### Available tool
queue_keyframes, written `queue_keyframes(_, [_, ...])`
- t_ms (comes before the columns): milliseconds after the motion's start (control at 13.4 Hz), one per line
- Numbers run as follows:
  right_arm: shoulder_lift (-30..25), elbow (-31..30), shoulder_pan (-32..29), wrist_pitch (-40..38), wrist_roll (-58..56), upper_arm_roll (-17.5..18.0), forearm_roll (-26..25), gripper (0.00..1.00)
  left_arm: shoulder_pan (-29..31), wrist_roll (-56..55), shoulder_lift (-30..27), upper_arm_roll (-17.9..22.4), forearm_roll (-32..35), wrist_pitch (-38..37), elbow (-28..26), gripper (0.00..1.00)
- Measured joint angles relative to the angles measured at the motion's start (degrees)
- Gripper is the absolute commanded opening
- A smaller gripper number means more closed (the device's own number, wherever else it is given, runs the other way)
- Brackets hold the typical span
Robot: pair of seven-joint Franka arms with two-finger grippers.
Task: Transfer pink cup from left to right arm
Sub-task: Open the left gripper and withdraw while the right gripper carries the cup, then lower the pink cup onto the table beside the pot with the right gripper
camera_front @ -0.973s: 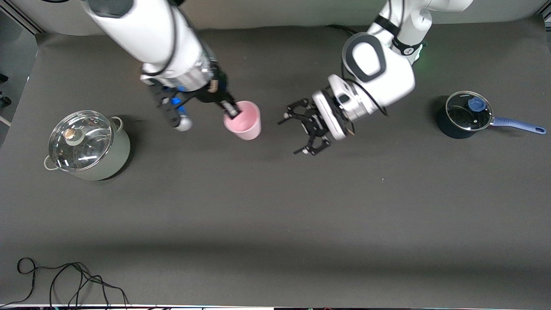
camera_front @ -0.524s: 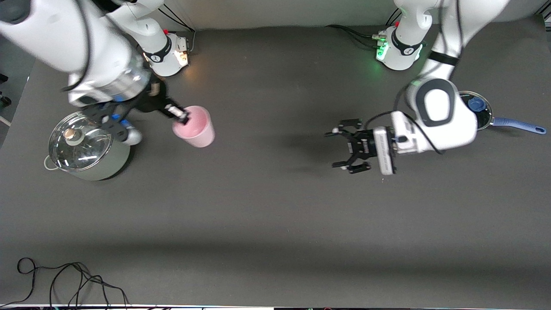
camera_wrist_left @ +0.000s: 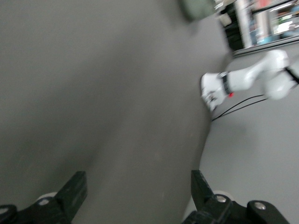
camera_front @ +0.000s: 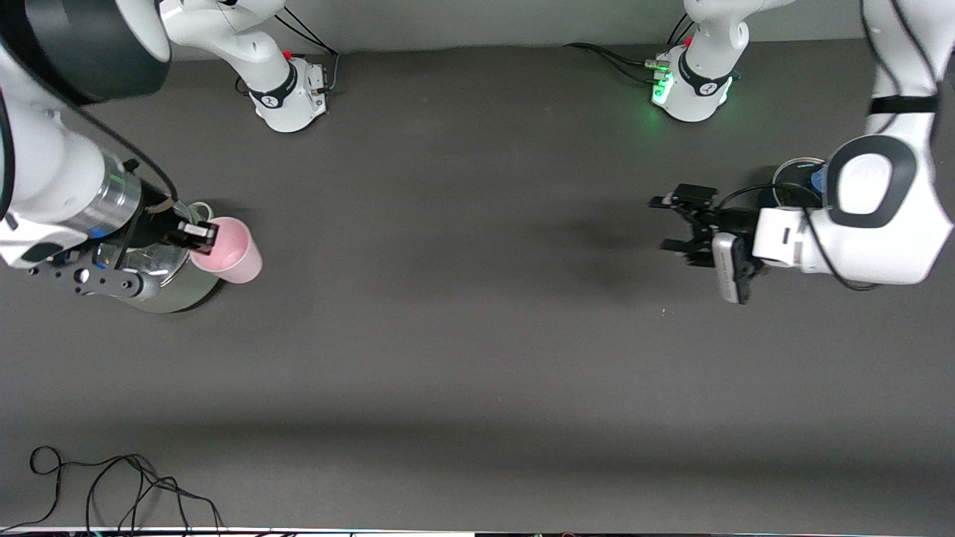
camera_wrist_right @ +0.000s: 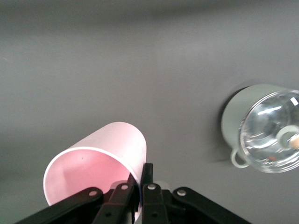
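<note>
Fingers of my right gripper point(camera_front: 200, 236) pinch the pink cup point(camera_front: 233, 250) by its rim (raised, beside the lidded grey pot point(camera_wrist_right: 261, 127) below me), while my left gripper point(camera_front: 683, 222) hangs spread and empty over the table point(camera_front: 462, 335).

Pale-pink cup point(camera_front: 233, 253), plain, no pattern, w/ black fingers point(camera_wrist_right: 150, 186) on its rim. Grey-green pot point(camera_wrist_right: 236, 114) w/ clear glass lid point(camera_wrist_right: 273, 133); dark grey table point(camera_front: 462, 358), black cable point(camera_front: 112, 485) at its edge. Arms white w/ dark joint caps, green light on left arm's base point(camera_front: 690, 89).
</note>
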Motion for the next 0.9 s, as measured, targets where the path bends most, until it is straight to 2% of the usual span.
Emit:
queue_keyframes(225, [-0.01,-5.64,-0.07,4.63,-5.11,-3.15,-0.04,0.0,0.86,-11.88,-0.07,-0.07,13.7,-5.85,6.21,0.99])
queue_keyframes(449, [-0.92,-14.14,-0.11,13.46,-7.48,-4.63,-0.05,0.0,0.87,-15.7,-0.3,-0.34,23.92,-8.66,12.93,1.0])
queue_keyframes(749, [-2.39,-27.74,-0.05,28.89,-7.81,-5.06,0.35,0.0,1.65,-21.23,-2.92,0.38,28.82,-9.69,18.0,1.0])
queue_keyframes(898, [-2.43,-33.22,0.04,35.08,-7.94,-5.05,0.39,0.0,1.77,-22.9,-5.09,0.47,34.3,-9.68,18.85,1.0])
